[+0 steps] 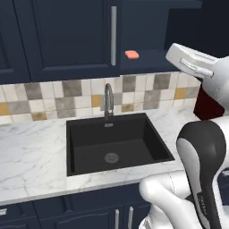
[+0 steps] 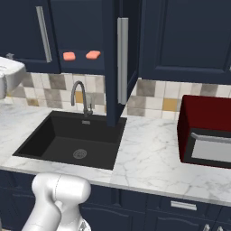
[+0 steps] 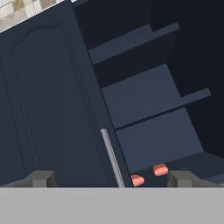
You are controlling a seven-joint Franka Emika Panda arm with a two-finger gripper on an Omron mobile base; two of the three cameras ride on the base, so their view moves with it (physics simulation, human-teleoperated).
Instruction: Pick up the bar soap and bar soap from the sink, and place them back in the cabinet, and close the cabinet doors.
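Salmon-pink flat bar soaps, two alike, are seen side by side on the bottom navy shelf of the tall dark navy wall cabinet (image 2: 85, 27): one (image 2: 69, 56) to the left, one (image 2: 93, 54) just beside it, apart, not touching. Both also show low in the hand view (image 3: 137, 180) (image 3: 160, 169); in the left base view one (image 1: 131, 54) is visible past the door edge.

Matte black rectangular sink basin (image 1: 117, 143) holds nothing pink; steel drain (image 1: 111, 157) and curved grey faucet (image 1: 108, 100) are uncovered. Placing is judged done; door closing is what remains.

Right-hand navy door panel (image 2: 115, 63) with its long silver bar handle (image 2: 122, 61) is swung out edge-on over the sink's right rim, so the soaps stay exposed. Left-hand door (image 1: 67, 31) looks flush or nearly so in the left base view; exact angle cannot be told.

Two-finger gripper (image 3: 113, 179) is raised and aimed at the cabinet, with a door panel and its handle (image 3: 111, 159) between the finger tips' (image 3: 41, 179) sightline. Tips are spread wide, nothing between them: released, empty. That pose is judged a setup for pushing a door shut, not a grasp.

Risk noted: the open panel hangs over the faucet side, so the push is best applied near the handle edge, clear of the shelf front.

Dark red microwave (image 2: 205, 131) sits on the white marble counter (image 2: 149, 158), well apart from the swing path.
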